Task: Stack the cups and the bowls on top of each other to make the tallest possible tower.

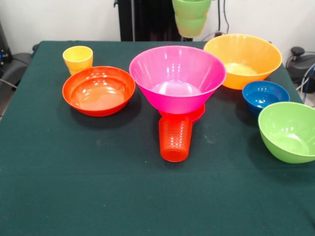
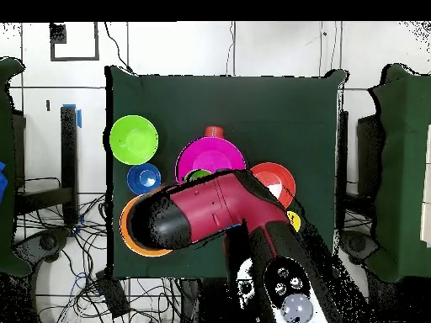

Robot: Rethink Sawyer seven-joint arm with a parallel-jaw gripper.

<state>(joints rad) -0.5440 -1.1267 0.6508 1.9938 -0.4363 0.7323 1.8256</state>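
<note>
Tower barely begun: pink bowl [image 1: 177,78] sits on a red base at counter [image 1: 74,187] centre, ribbed orange-red cup [image 1: 175,137] lying just in front. Light green cup [image 1: 191,17] hangs high at far edge, tool shut on the cup. Red-orange bowl [image 1: 98,91], yellow cup [image 1: 78,59] left; yellow-orange bowl [image 1: 243,59], blue bowl [image 1: 265,94], lime bowl [image 1: 289,130] right, all unstacked. Near half of counter open.

lab — robot arm [image 2: 210,210] | green-clothed table [image 1: 98,187] | loose floor cables [image 2: 84,277]

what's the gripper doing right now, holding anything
Gripper: shut, holding a green cup that hangs at the top edge, above the pink bowl.
</note>
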